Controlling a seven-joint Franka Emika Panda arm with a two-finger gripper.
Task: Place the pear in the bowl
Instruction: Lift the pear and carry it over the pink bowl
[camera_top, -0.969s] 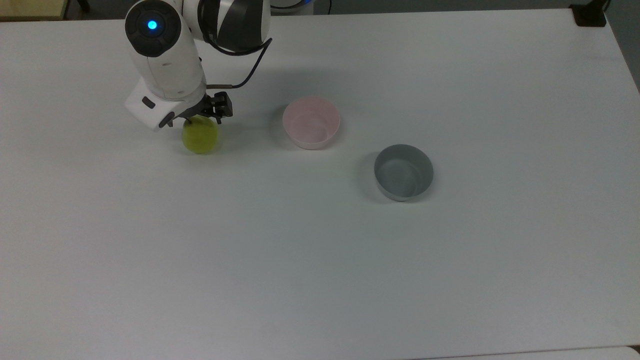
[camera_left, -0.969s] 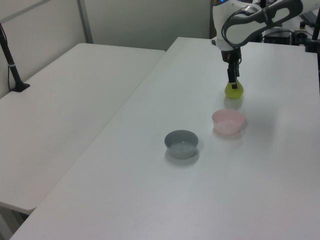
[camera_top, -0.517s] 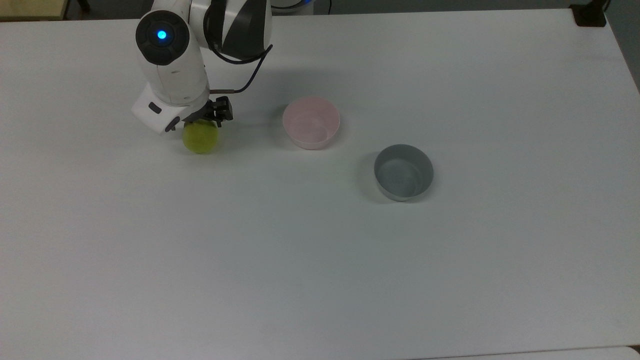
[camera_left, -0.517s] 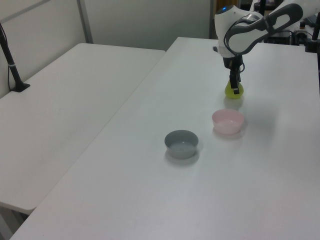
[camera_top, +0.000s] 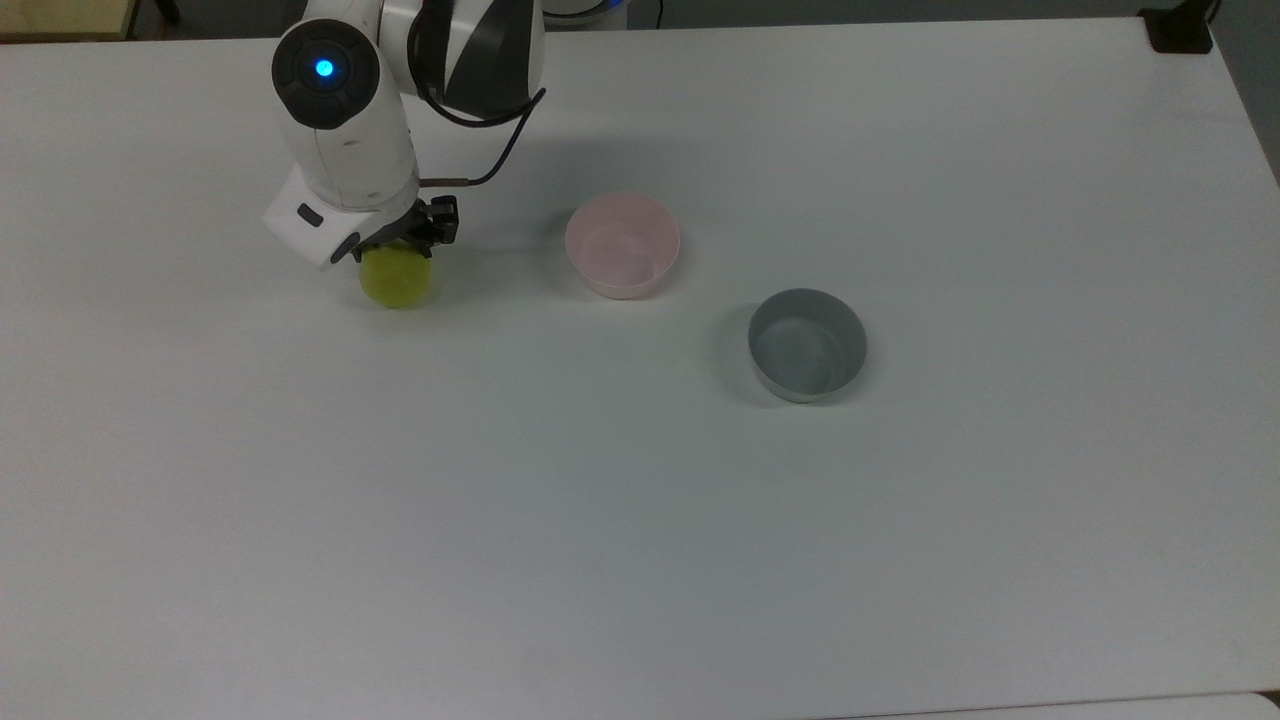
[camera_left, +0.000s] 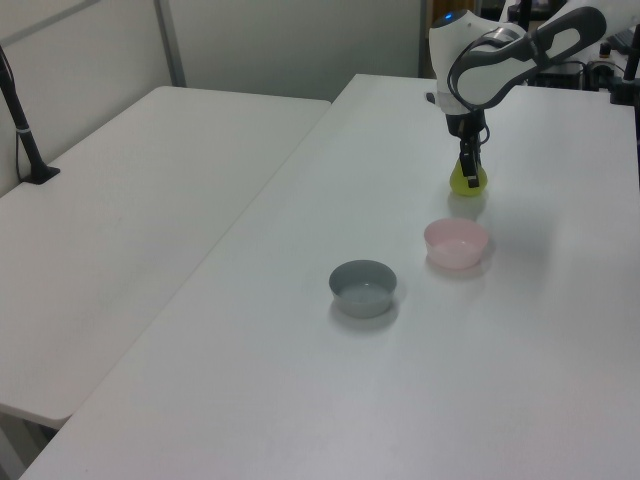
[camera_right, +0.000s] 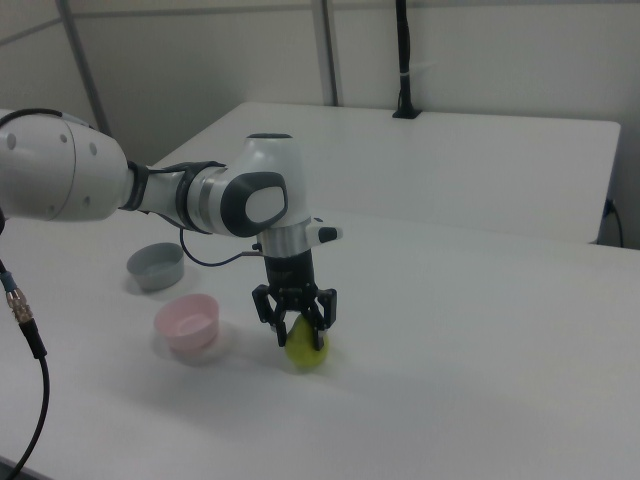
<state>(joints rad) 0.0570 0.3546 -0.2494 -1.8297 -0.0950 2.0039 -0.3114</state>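
We find no brand, label or legible writing on any surface; the nearest thing to a marking is a round blue light (camera_top: 324, 69) on the dark cap of the white arm (camera_top: 345, 140). The claw (camera_right: 298, 327) points straight down at the pear (camera_right: 307, 346), and in the right view its two dark fingers (camera_right: 322, 310) straddle the pear's upper part, one on each side, at a narrow spread set by the fruit's neck; we judge them pressed against it, holding the pear. The yellow-green pear sits on the white bench (camera_top: 640, 500), its rounded base on or just above the surface with a shadow tight beneath it; we cannot tell which. In the top view the pear (camera_top: 397, 278) shows below the wrist, with the claw (camera_top: 405, 243) covering its top edge. In the left view the claw (camera_left: 469, 178) is set low over the pear (camera_left: 468, 181). The bowl (camera_top: 622, 245), pale pink, stands upright and well apart from the pear, toward the top view's right; in the right view the bowl (camera_right: 187, 324) lies toward the right view's left of the pear. The grey bowl (camera_top: 807, 344) stands farther along, to the top view's lower right of the pink one, and both are bare inside.
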